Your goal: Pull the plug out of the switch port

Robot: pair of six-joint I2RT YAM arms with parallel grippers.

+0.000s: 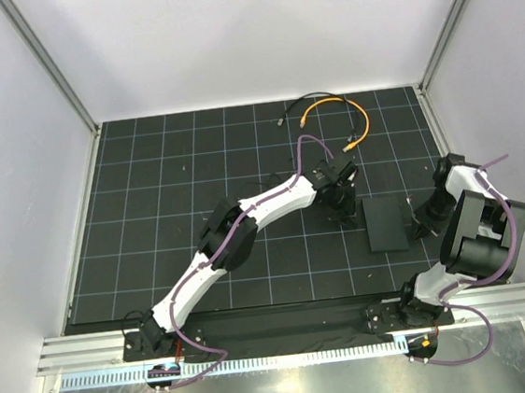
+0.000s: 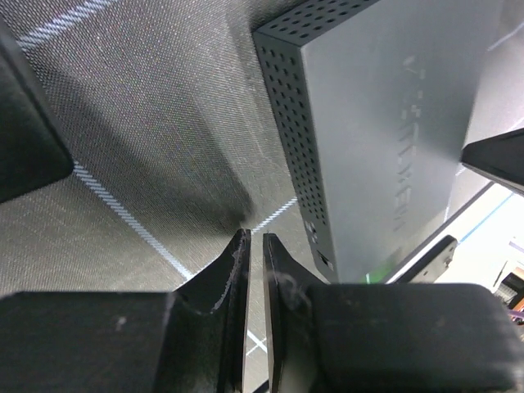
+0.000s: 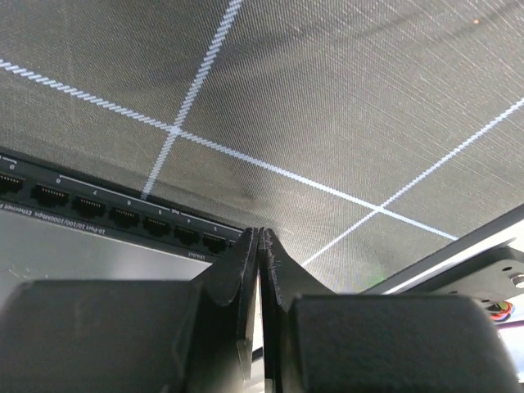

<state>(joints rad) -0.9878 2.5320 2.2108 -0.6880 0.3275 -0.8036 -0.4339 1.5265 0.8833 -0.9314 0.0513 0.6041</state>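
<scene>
Left wrist: the left tool hangs over the black gridded bench mat. Its fingers are drawn almost together, with only a thin slit between them and nothing pinched. The switch, a flat black box, lies just to the right, its perforated side facing the tool.

Right wrist: the right tool is pressed together on nothing. Its tips are near a corner of the switch, where a row of switch ports runs along one edge, facing sideways.

Top external: the switch lies right of centre on the mat, between the two tools, one just beside each side of it. An orange cable and a black cable lie looped at the far side, well apart from the switch.
</scene>
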